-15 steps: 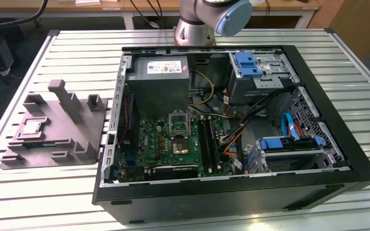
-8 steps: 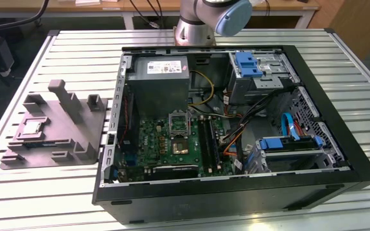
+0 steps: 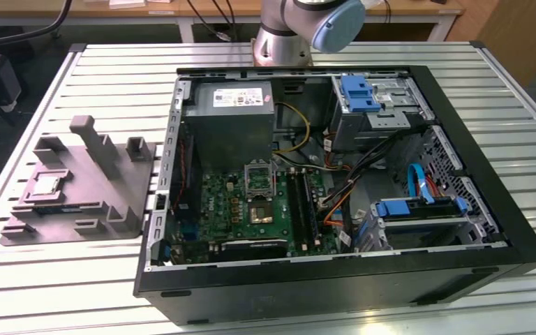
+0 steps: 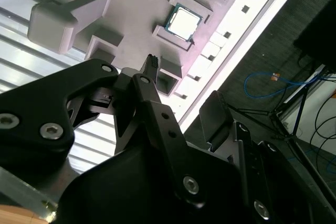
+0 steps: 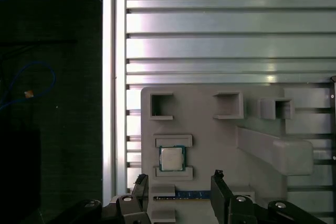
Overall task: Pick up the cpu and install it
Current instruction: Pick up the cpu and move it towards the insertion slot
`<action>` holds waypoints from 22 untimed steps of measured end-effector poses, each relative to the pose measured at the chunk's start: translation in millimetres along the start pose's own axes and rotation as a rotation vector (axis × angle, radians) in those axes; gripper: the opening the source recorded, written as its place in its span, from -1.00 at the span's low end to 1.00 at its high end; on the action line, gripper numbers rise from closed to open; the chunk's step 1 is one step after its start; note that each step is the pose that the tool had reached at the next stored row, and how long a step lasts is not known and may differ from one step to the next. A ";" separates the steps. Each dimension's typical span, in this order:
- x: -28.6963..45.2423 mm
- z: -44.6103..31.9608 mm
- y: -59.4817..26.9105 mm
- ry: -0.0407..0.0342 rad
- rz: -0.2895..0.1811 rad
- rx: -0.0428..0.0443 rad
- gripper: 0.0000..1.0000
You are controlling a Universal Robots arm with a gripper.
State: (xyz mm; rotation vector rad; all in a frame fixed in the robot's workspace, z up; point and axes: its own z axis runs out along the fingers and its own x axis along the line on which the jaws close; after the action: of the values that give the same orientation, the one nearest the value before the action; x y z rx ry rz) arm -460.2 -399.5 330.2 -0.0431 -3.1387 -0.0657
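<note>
Status: cpu [image 3: 45, 185] sits flat in its pocket on the grey tray [image 3: 91, 230], not picked yet. In the exterior view the tray is on the desk [image 3: 82, 279] at roughly 9 o'clock from the open PC case [image 3: 491, 209], just beside it. The socket [image 3: 259, 173] on the board inside the case is well apart from the cpu, about 3 o'clock from it.

End effector [image 5: 178, 178] hangs above the tray, part open with nothing between its fingers [image 5: 140, 182]; it touches nothing. In both wrist views the cpu [image 5: 171, 159] lies beyond the fingertips, close to the centreline of the gap, a shade nearer one finger.

The chip is square, so no long axis. Its edges look square to the finger line, and the pocket's two unwalled sides face the fingers. Alignment looks nearly right; the remaining gap is mostly along the approach.
</note>
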 end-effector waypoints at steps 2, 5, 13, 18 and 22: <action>0.0 0.5 0.0 -0.0001 0.000 0.0000 0.18; 0.0 3.1 -0.1 0.0000 0.000 0.0000 0.18; 0.0 5.2 -0.2 -0.0001 0.000 0.0000 0.18; -0.1 6.2 -0.4 0.0000 0.000 0.0000 0.18; 0.0 6.5 -0.3 -0.0001 0.000 0.0000 0.18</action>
State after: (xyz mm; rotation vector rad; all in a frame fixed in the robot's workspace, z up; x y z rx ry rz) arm -460.1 -399.5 323.7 -0.0432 -3.1388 -0.0657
